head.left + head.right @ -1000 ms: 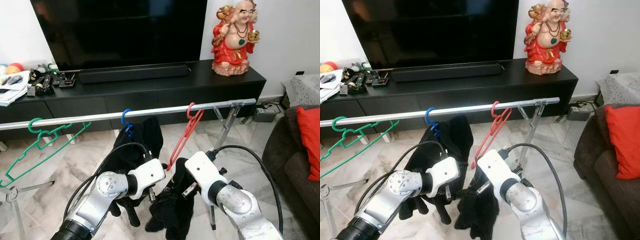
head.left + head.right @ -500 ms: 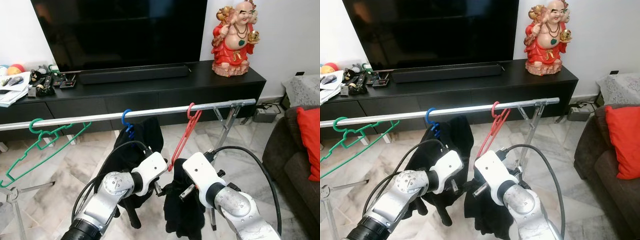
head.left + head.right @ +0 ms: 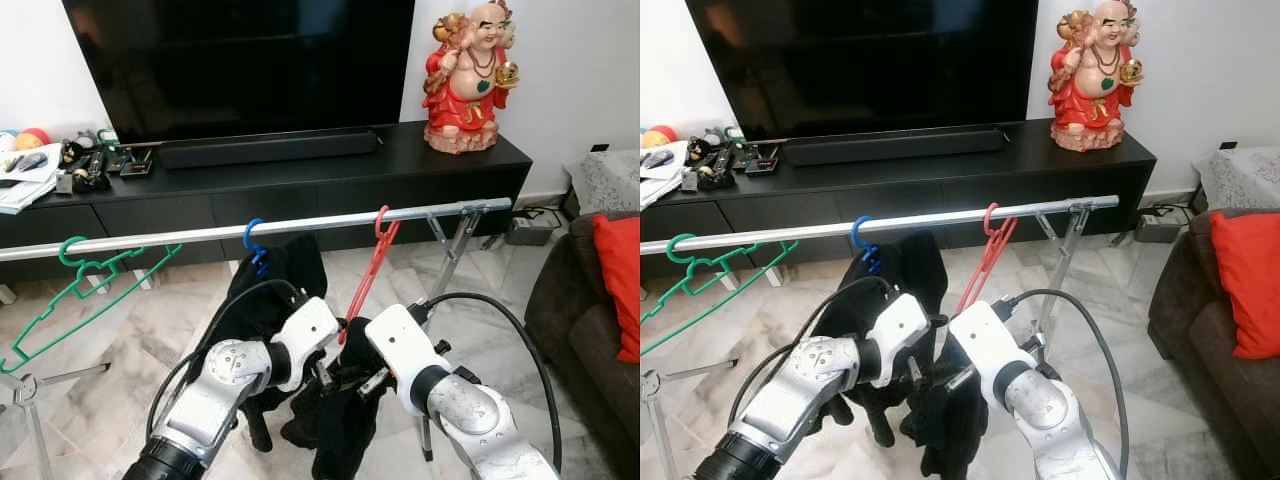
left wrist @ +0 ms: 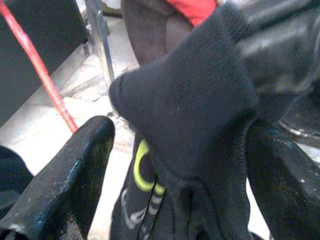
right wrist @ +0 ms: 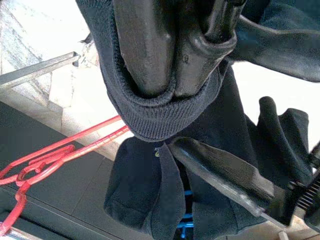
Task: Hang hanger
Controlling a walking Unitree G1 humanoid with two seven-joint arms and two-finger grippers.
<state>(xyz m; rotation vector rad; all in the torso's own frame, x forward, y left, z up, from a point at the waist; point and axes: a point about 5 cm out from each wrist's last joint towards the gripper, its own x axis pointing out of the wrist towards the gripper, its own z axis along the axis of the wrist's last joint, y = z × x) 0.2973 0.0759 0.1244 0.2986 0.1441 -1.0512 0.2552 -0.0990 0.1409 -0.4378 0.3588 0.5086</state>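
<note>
A red hanger (image 3: 366,272) hangs by its hook on the silver rail (image 3: 180,237), its lower end just above my two grippers. My right gripper (image 5: 172,55) is shut on the ribbed hem of a black garment (image 3: 338,425), which droops below both wrists. In the left wrist view that black garment (image 4: 195,130) bulges between my left gripper's (image 4: 180,165) spread fingers (image 4: 75,175), and the gripper is open. The two grippers meet low in front of the rail, left gripper (image 3: 325,378) beside right gripper (image 3: 362,385).
A blue hanger (image 3: 256,248) carrying another black garment (image 3: 275,285) and a bare green hanger (image 3: 90,275) share the rail. Behind stand a black TV console (image 3: 330,175) and a red statue (image 3: 470,75). A sofa with a red cushion (image 3: 622,290) is at the right.
My left gripper has moved right, up against the right gripper and the black garment. The garment is bunched higher between them. The red hanger now hangs steeper.
</note>
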